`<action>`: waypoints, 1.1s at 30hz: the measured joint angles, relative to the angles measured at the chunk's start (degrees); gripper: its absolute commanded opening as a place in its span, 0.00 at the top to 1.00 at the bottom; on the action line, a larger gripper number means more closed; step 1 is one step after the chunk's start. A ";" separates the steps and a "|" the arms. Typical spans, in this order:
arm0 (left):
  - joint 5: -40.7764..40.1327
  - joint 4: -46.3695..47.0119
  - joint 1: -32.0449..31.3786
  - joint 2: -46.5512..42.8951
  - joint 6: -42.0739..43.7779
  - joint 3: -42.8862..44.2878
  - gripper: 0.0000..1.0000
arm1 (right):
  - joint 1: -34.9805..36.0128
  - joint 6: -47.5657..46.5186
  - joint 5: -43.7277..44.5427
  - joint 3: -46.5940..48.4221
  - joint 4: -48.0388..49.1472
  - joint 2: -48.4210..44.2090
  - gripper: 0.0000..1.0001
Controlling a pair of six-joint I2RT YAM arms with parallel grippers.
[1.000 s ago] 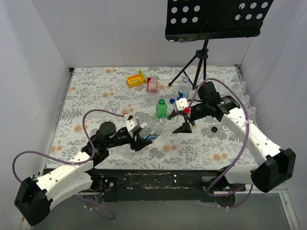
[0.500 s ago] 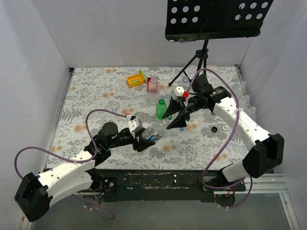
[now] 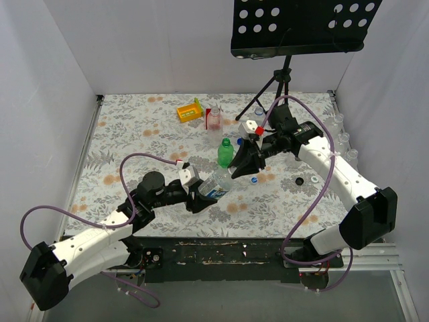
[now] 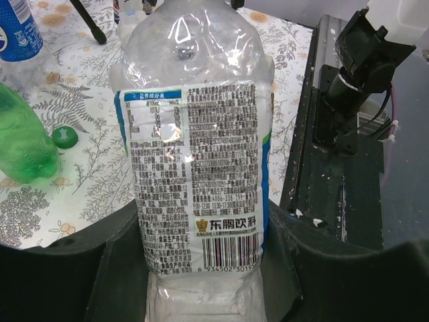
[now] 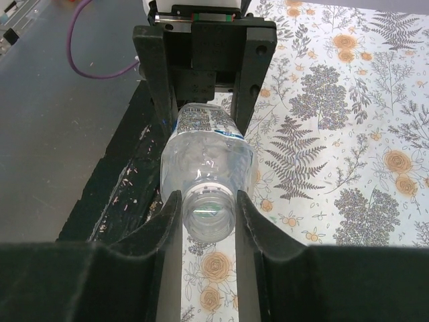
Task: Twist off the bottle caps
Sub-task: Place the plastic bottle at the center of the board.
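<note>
The left claw (image 3: 203,194), nearest the bases, was clenched around the lower body of a clear bottle (image 4: 201,168). Its fingers (image 4: 114,268) pressed both sides of the printed label. The bottle lay tilted above the floral surface (image 3: 134,141), with its neck pointing away from this claw towards the right claw (image 5: 208,208).

The right claw had its two fingers (image 5: 167,221) closed against either side of the bottle's top. From the wrist view they touched the neck ring on both sides. No cap sat on that mouth; it was bare. The bottle therefore hung between the two claws, gripped at both ends.

Just beyond the right claw's tips stood a green bottle (image 3: 225,153), upright. A loose green cap (image 4: 65,137) lay on the surface close beside it. A small blue cap (image 3: 253,179) lay just to the outer side of the right claw. Farther out on the same side, a black cap (image 3: 299,180) rested near the right forearm.

Well beyond both claws, a pinkish bottle (image 3: 214,119) stood upright. A yellow box (image 3: 190,111) sat near it, on the left claw's side. A black tripod (image 3: 271,94) rose at the far edge, behind the right arm.
</note>
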 measured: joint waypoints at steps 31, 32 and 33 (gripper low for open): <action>-23.43 -16.17 -0.17 -17.25 10.34 -0.15 0.02 | -12.46 3.54 21.29 -0.22 -3.39 -8.46 0.99; -23.96 -16.20 -0.17 -17.11 10.45 -0.22 0.02 | -12.52 3.87 22.67 0.37 -3.41 -8.09 0.99; -24.33 -16.20 -0.17 -16.96 10.54 -0.24 0.02 | -12.57 4.28 24.76 1.27 -3.41 -7.41 0.99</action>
